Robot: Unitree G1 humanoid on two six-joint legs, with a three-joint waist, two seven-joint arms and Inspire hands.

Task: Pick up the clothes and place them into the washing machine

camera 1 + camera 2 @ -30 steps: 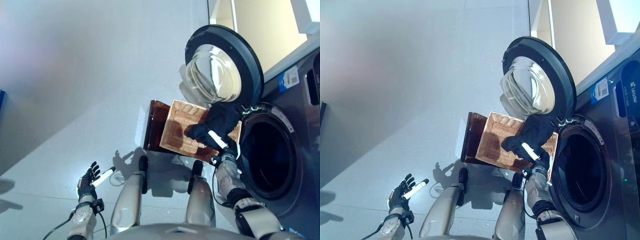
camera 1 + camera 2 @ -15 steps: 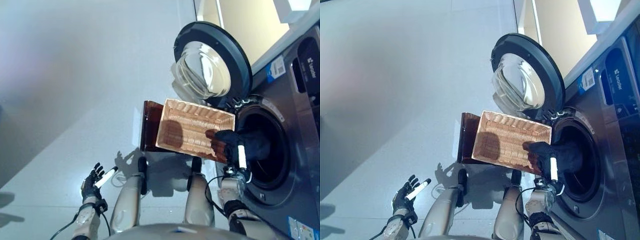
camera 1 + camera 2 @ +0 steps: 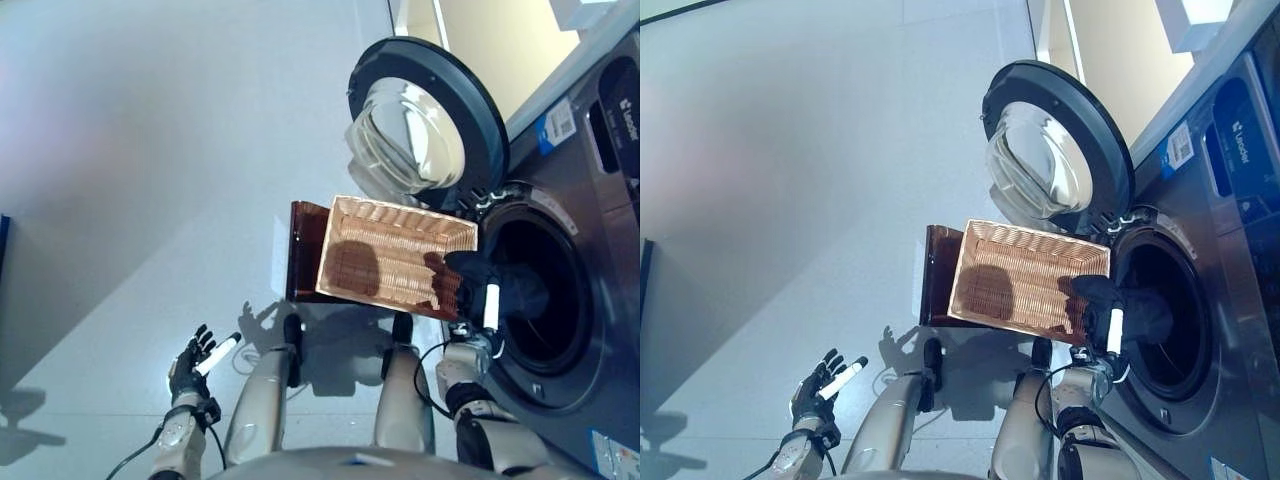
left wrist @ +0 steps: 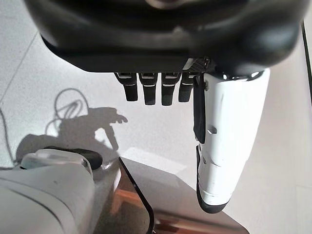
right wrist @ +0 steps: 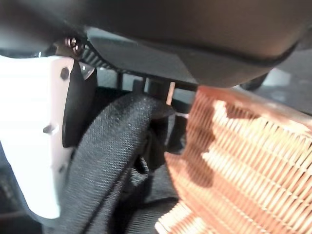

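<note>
A black garment [image 3: 462, 268] hangs at the mouth of the washing machine's drum [image 3: 535, 305], just past the near right corner of a woven basket [image 3: 390, 250]. My right hand [image 3: 487, 305] is shut on it; in the right wrist view the black garment [image 5: 105, 161] runs between the white-covered thumb [image 5: 29, 131] and the curled fingers. The round glass door [image 3: 425, 125] stands swung open above the basket. My left hand [image 3: 196, 358] hangs low at the left over the floor, open and empty, its fingers [image 4: 161, 87] straight.
The basket rests on a dark brown stand [image 3: 300, 250] directly in front of the grey machine [image 3: 600, 200]. Pale floor [image 3: 150, 150] stretches to the left and beyond the basket. A dark blue edge [image 3: 3, 250] shows at the far left.
My right hand has carried the black garment from above the basket, in front of the door, down and right to the drum's mouth. The camera has shifted slightly. The left hand stays where it was.
</note>
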